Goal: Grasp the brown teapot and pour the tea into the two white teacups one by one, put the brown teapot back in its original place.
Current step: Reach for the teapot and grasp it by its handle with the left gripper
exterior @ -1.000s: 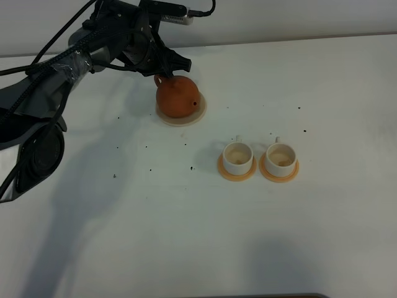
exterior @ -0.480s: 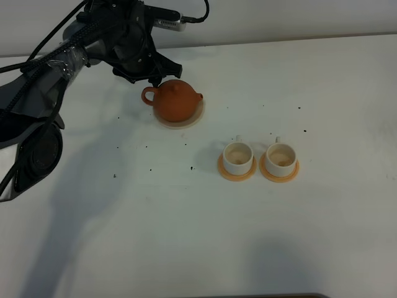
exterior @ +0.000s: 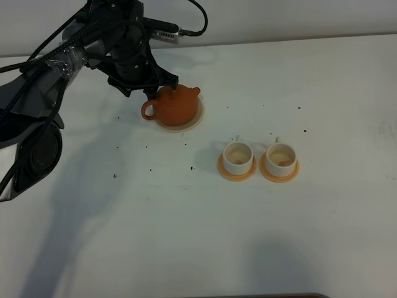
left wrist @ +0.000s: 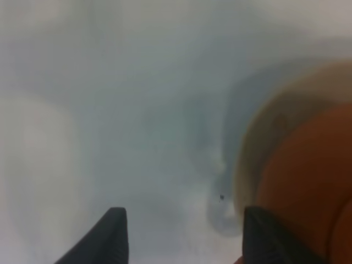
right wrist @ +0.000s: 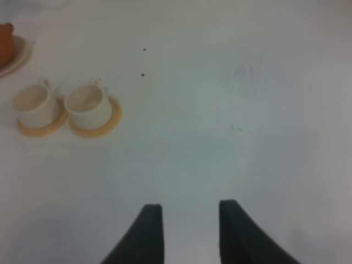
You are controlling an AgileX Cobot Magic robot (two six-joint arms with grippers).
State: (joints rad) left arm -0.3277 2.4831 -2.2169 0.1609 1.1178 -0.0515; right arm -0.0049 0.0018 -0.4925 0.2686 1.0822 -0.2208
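TEA TABLE, HIGH CAM: A matte white tabletop point(exterior: 186, 236), flecked w/ small dark specks, fills nearly the whole view. A pale grey wall strip point(exterior: 298, 18) runs along its far edge. Soft shadows lie over the table's left side and near edge.

The brown teapot point(exterior: 175, 105) sits on its pale beige saucer point(exterior: 186, 126) toward the far left, w/ loop handle pointing near-left and spout far-right. The two white teacups point(exterior: 238, 157) stand side by side nearer the centre, each on an orange coaster point(exterior: 236, 176), well apart from the pot. Their insides show a faint tan tint.

The black L arm point(exterior: 74, 62), draped w/ cables, reaches in from the left. The L gripper point(exterior: 147, 92) hangs just behind the pot on its handle side. Its wrist cam is badly blurred but shows the jaws spread wide: two dark fingertips point(left wrist: 113, 236) w/ only bare table btwn them, holding nothing. The pot's brown body looms right beside one finger. Whether that finger touches the clay can't be told through the blur.

The R gripper point(right wrist: 190, 231), per its own wrist cam, hovers over bare tabletop w/ jaws parted and nothing btwn them. From there the cups on their coasters sit well off, and beyond them a sliver of the pot on its saucer shows at the frame's edge.
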